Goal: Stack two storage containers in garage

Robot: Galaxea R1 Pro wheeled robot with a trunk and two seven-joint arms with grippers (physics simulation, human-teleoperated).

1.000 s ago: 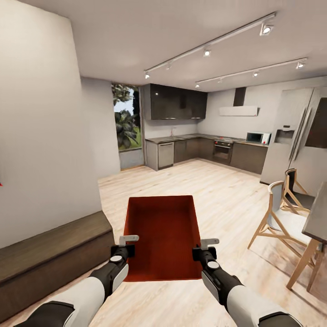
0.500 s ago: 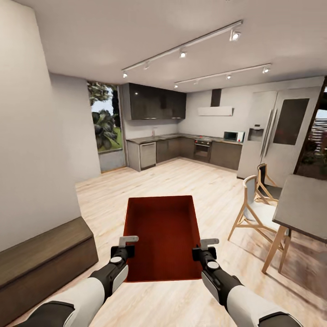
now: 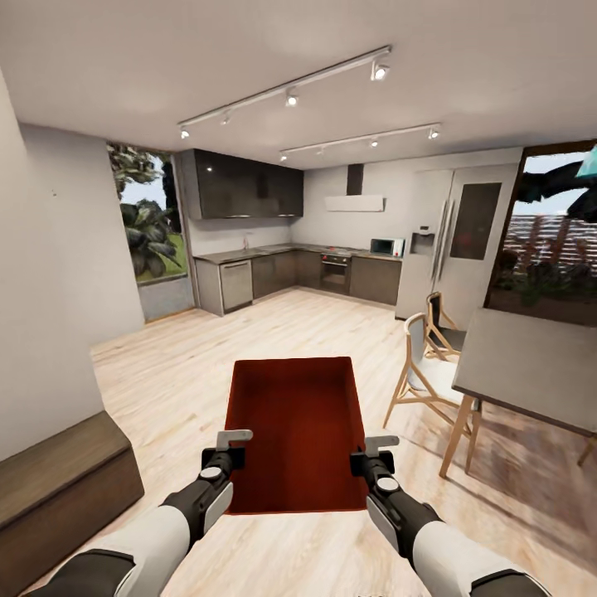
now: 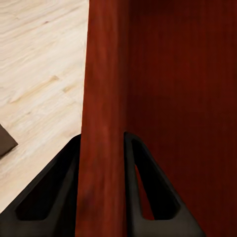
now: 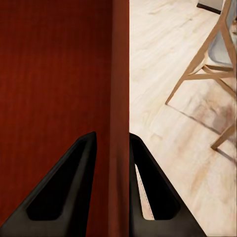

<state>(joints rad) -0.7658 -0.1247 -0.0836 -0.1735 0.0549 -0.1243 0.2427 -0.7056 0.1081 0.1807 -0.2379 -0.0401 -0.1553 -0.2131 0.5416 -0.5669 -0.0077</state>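
- Pale wood-plank flooring [image 3: 274, 340] is stretching ahead into an open kitchen, with dark cabinets [image 3: 240, 189] running along the far wall and a tall fridge [image 3: 439, 240] standing at their right end.
- Track lights [image 3: 290, 98] are glowing along two ceiling rails, and a window [image 3: 145, 224] at the far left is showing green foliage outside.
- Over on the right, a grey-topped dining counter [image 3: 531, 365] is standing on wooden legs, with two wooden chairs [image 3: 423, 369] sitting just beside it.
- Down at the lower left, a low dark-brown cabinet [image 3: 58, 481] is sitting against the white wall.
- Front and centre, one orange-red storage container [image 3: 297, 431] is hanging level above the floor between both arms, open top facing up, long axis pointing away from the robot.
- Left end effector [image 3: 230, 448] is clamping the container's left wall near the corner closest to the robot; in the left wrist view its two black fingers [image 4: 47, 197] are sitting one on each side of that thin wall [image 4: 101, 123], pressed right against it.
- Right end effector [image 3: 371, 452] is doing the same on the right wall; in the right wrist view one finger [image 5: 64, 192] is sitting inside the bin and the other outside, pinching the wall [image 5: 120, 98] between them.
- Past that right wall, the wrist camera is catching a chair leg [image 5: 197, 64] and the plank floor below.
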